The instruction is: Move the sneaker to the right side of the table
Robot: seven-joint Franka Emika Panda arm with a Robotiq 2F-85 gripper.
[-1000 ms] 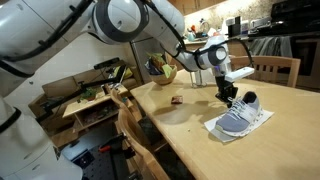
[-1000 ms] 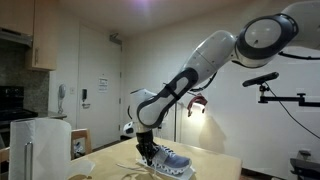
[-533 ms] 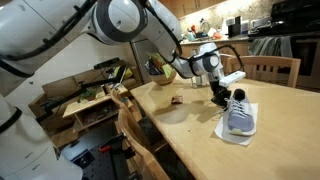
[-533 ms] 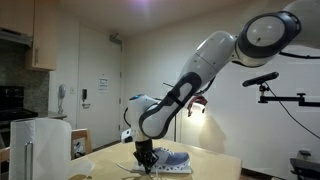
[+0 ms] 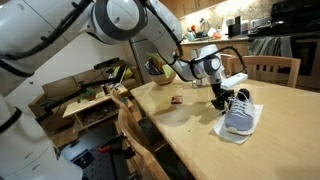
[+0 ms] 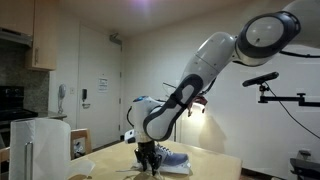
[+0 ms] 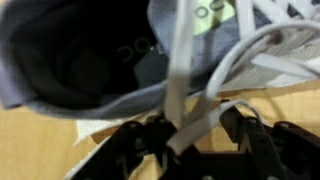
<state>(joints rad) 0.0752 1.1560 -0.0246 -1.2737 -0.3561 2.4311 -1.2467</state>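
- The sneaker [image 5: 239,115] sits on a white sheet [image 5: 222,131] on the table [image 5: 285,140], with the gripper [image 5: 221,98] down at its heel end.
- Honestly can't tell if the gripper is pinching anything. The wrist view shows dark fingers [image 7: 140,145] standing apart, with a lace [image 7: 180,80] running through the gap.
- My guess at the risk: if only that lace is caught, the shoe swings or drops on a lift. A drag could pull the sheet along and bunch it up.
- The wrist view gives the shoe's opening and the lace tangle. An exterior view shows its spot on the table and a small dark item [image 5: 176,100] well apart.
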